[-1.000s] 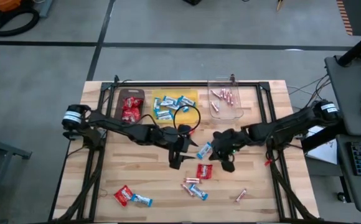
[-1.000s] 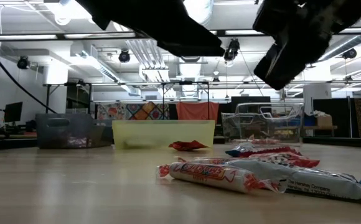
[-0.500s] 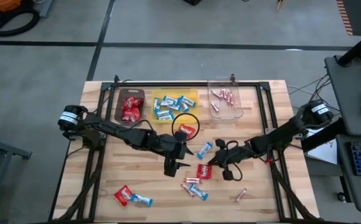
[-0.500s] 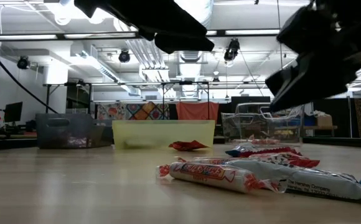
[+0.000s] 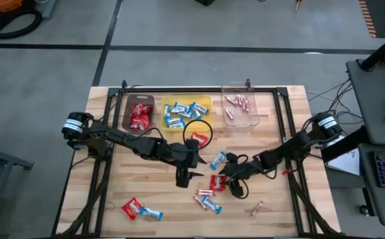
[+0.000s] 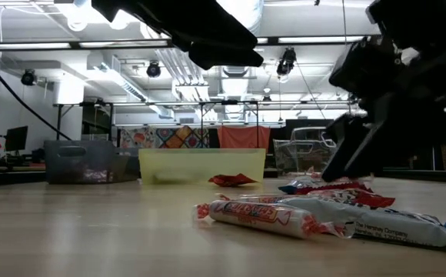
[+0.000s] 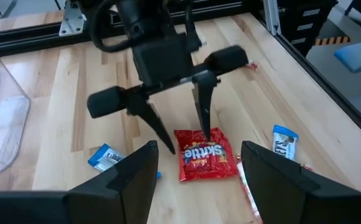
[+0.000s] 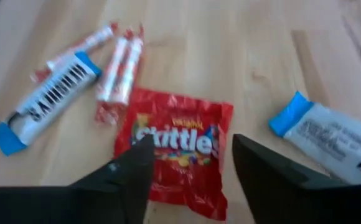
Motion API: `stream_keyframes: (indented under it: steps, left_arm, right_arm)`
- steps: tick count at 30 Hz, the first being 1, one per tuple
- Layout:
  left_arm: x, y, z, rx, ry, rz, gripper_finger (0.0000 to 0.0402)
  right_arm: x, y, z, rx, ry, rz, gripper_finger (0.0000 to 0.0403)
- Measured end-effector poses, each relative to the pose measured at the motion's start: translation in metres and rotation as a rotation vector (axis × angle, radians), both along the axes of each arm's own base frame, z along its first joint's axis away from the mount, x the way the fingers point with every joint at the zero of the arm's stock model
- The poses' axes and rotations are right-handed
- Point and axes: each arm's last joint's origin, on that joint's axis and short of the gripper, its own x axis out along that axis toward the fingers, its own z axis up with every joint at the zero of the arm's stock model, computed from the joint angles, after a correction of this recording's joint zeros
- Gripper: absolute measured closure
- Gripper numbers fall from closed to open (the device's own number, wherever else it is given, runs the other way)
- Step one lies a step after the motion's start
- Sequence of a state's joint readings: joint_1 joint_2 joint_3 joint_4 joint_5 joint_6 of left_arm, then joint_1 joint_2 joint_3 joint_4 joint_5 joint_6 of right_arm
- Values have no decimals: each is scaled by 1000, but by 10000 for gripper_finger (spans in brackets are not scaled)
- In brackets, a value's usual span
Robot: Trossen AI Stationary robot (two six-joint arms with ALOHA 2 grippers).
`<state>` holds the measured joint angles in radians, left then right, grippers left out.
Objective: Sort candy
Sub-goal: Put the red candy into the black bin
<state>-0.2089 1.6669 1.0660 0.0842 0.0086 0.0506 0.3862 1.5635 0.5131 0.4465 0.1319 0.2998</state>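
Your right gripper (image 7: 179,127) is reaching down over the middle of the pale wooden plank table (image 5: 113,192), its two slim dark fingers spread apart and straddling a glossy, crinkled red packet (image 8: 174,149) that is lying flat on the boards; one fingertip is touching the packet's edge, nothing is being pinched. Your left gripper (image 5: 182,178) is hovering just beside it, toward the table's centre, with its broad dark fingers (image 7: 126,186) also standing wide apart and holding nothing. Loose candy is lying all around: a blue-and-white bar (image 8: 339,146) with a flat foil wrapper near the red packet, another such bar (image 8: 43,99) touching two slim twisted-end sticks (image 8: 119,65), and one more red packet with a bar (image 5: 139,210) near the front left edge. At the far side, the brown bin (image 5: 138,101) is holding red packets, the yellow translucent bin (image 5: 207,101) is holding blue-and-white bars, and the clear plastic bin (image 5: 251,119) is holding pink sticks.
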Motion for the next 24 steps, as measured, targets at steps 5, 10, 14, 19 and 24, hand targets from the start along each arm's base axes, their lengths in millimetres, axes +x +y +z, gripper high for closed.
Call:
stream_keyframes:
  steps: [5,10,14,19,24]
  left_arm:
    - [0,0,-1,1,7,1,190]
    - [-1,0,-1,-9,13,7,190]
    - [-2,0,-3,-26,38,20,190]
    - [-3,1,-5,-43,62,34,190]
    - [-9,2,-18,-33,97,33,190]
  right_arm:
    - [3,1,-11,12,41,-21,160]
    - [4,1,-18,6,54,-33,187]
    - [4,1,-17,9,54,-36,244]
    - [4,1,-15,15,55,-30,332]
    - [2,0,-10,-4,46,-4,383]
